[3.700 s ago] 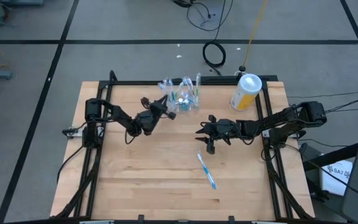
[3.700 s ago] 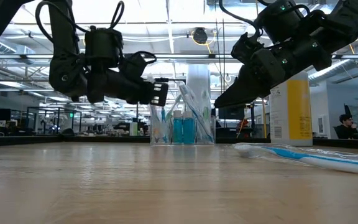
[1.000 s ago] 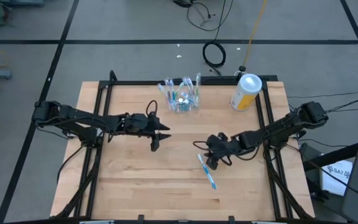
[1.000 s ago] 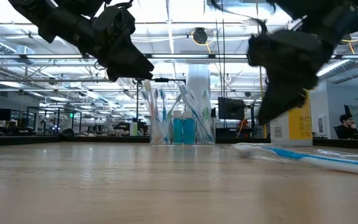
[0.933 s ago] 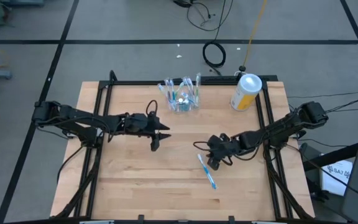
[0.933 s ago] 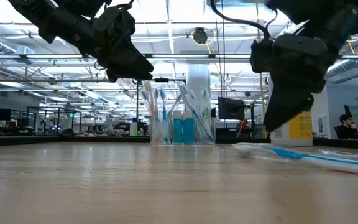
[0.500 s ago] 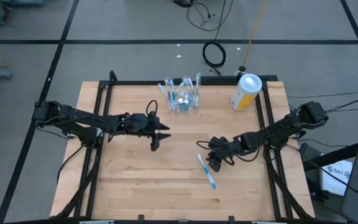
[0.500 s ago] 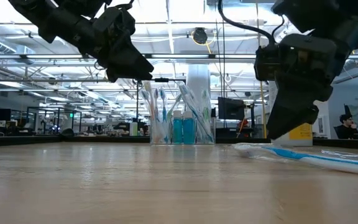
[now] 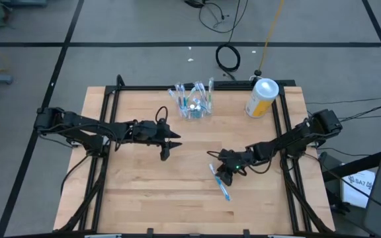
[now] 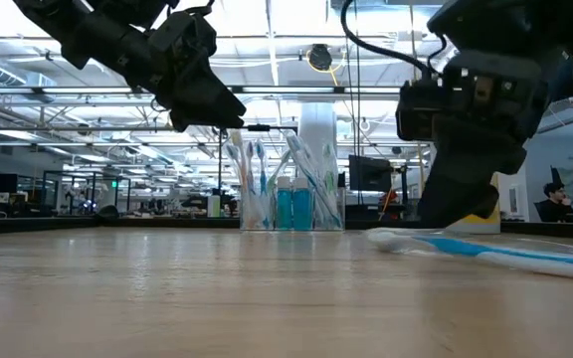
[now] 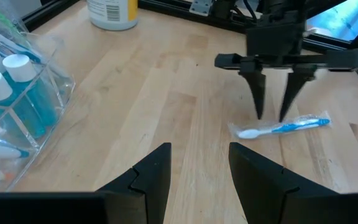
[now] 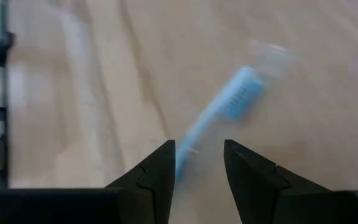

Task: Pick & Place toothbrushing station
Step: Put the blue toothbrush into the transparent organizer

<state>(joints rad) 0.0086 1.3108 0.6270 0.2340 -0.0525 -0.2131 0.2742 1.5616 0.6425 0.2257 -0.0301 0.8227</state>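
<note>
right gripper [image 9: 226,170]: fingers parted, held over the blue toothbrush [image 9: 219,182], nothing grasped. left gripper [image 9: 167,143]: fingers parted, held near the toothbrushing station [image 9: 194,101].

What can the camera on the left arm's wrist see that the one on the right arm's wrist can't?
Only the left wrist view shows the clear toothbrushing station, the yellow canister and the whole right gripper, open over the toothbrush. Only the right wrist view shows the brush head's bristles close up. Both show the toothbrush lying on the wooden table.
</note>
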